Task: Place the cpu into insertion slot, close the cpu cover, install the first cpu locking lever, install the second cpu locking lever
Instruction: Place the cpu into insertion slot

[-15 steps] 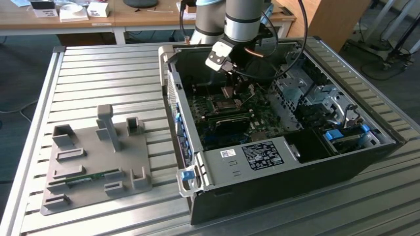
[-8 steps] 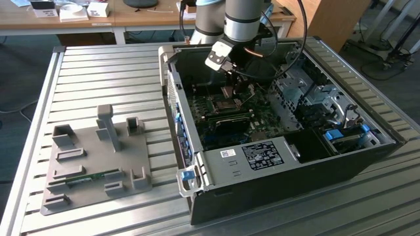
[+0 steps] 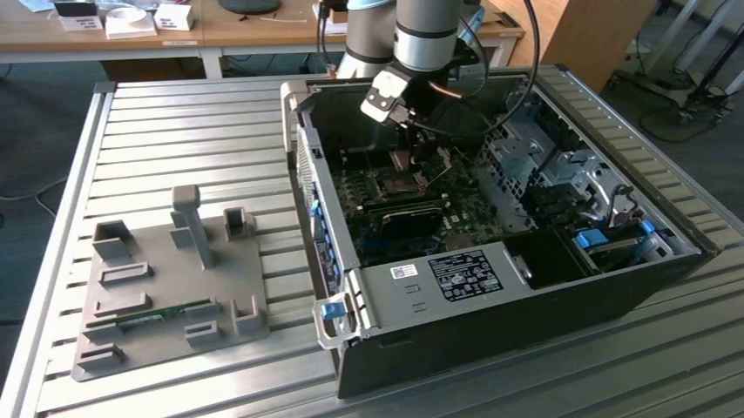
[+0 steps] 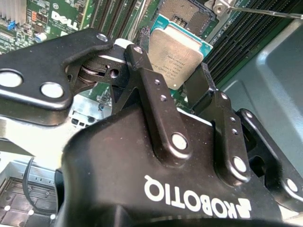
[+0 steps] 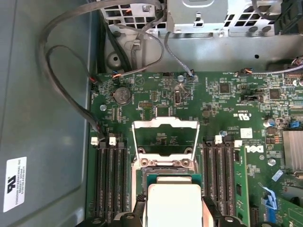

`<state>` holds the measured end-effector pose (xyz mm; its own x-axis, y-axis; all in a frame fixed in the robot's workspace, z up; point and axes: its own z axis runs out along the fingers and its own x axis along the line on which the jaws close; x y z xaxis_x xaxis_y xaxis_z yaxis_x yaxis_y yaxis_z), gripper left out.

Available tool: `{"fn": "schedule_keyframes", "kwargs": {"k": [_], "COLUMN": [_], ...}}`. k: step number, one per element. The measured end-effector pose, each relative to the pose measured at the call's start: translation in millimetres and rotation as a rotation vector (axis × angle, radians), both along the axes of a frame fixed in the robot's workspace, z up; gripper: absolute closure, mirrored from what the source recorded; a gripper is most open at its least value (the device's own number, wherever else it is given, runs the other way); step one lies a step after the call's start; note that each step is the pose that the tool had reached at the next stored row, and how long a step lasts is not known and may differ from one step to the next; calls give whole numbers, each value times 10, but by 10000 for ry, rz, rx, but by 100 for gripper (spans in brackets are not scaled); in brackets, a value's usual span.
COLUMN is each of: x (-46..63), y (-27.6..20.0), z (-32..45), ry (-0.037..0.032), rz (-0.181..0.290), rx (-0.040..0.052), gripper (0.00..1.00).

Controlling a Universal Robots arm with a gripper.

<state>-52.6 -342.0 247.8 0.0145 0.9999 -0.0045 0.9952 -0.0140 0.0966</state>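
My gripper is shut on the cpu, a flat square chip with a silvery top and a green edge, held by two opposite sides between black fingers. In the first wrist view the cpu hangs just short of the insertion slot, a dark square socket on the green motherboard. The cpu cover, a silver frame with a window, stands swung open on the socket's far side. In the exterior view the gripper reaches down inside the open computer case, above the socket.
Black memory slots flank the socket, and a green stick sits in one bank. Cables run along the case wall. A thin metal lever lies beside the socket. A grey fixture plate sits on the slatted table at the exterior view's left.
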Motion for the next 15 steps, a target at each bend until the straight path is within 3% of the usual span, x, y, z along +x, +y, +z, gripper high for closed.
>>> {"fn": "schedule_keyframes", "kwargs": {"k": [15], "x": [-21], "y": [7], "z": [-123], "ry": [0], "rz": [-3], "rx": [1], "gripper": [46]}}
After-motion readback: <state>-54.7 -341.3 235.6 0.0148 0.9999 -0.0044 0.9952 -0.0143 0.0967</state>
